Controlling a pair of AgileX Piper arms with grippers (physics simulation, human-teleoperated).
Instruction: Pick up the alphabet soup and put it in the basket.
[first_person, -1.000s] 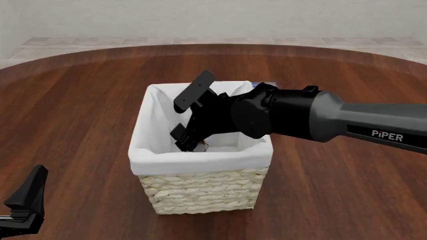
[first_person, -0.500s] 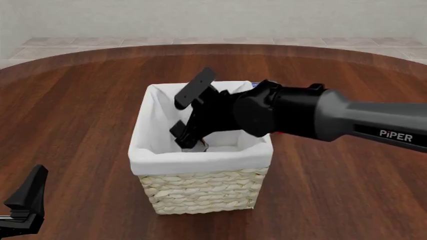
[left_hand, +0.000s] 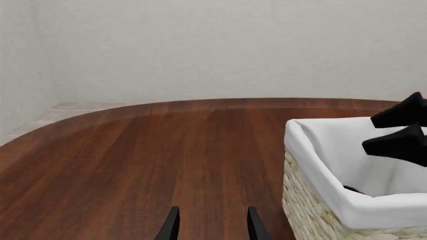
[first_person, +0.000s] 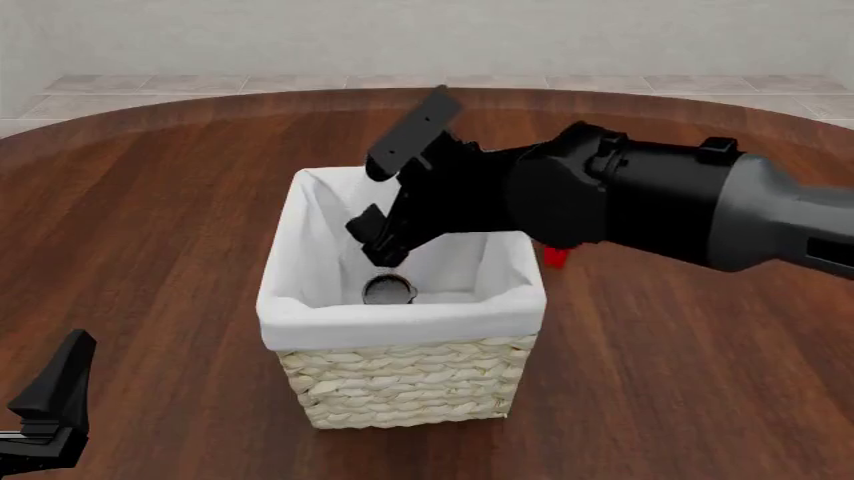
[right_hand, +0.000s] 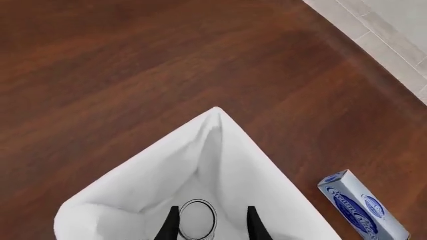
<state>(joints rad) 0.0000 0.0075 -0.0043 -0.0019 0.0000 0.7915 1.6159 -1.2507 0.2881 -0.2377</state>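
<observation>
The alphabet soup (first_person: 388, 291) stands inside the basket (first_person: 400, 326), and only its grey metal top shows in the front view. My right gripper (first_person: 379, 200) is open and empty, hovering above the basket's opening and apart from the can. In the right wrist view the can's round top (right_hand: 197, 225) lies between my right gripper's open fingers (right_hand: 172, 226), down on the white lining (right_hand: 220, 165). My left gripper (first_person: 48, 404) is low at the near left, open and empty. The left wrist view shows its two fingers (left_hand: 171, 228) apart, with the basket (left_hand: 320, 200) off to one side.
A small red box (first_person: 557, 257) peeks out behind the basket under my right arm. A pale blue-and-white box (right_hand: 363, 212) lies on the wooden table beside the basket. My right gripper's fingers (left_hand: 400, 131) show over the basket in the left wrist view.
My right gripper has risen out of the basket and moved back and to the right, empty. The can stays in the basket and its top is now uncovered. The left arm has not moved.
</observation>
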